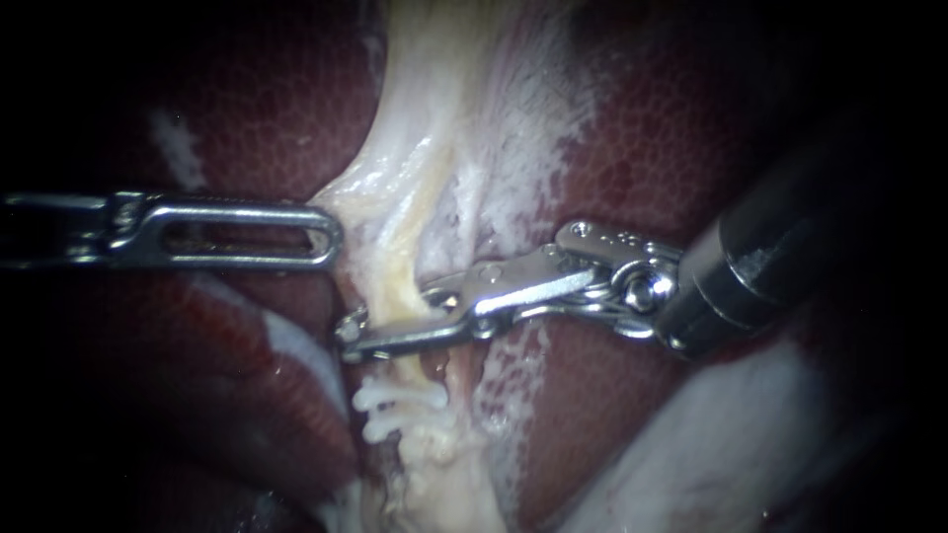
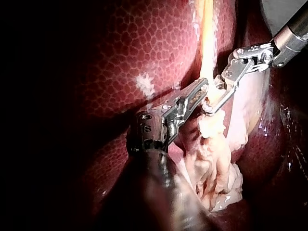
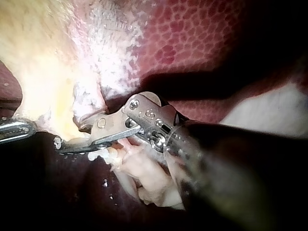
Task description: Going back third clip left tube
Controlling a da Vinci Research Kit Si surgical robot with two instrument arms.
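A pale yellow tube [image 1: 403, 266] runs down the middle between lobes of dark red liver [image 1: 267, 109]. My right instrument [image 1: 387, 318] reaches in from the right with its jaws open. The tube lies in the gap between them, as the right wrist view also shows [image 3: 72, 137]. Just below these jaws, white clips [image 1: 387, 403] sit across the tube. My left instrument [image 1: 331, 237], with a slotted jaw, comes in from the left. Its jaws are shut on the edge of the pale tissue [image 1: 360, 192] beside the tube and hold it taut to the left.
Whitish frayed tissue [image 1: 513, 158] spreads over the liver to the right of the tube. A pale smooth surface [image 1: 731, 434] lies under the right instrument's shaft. Ragged pale tissue [image 2: 216, 163] hangs below the clips.
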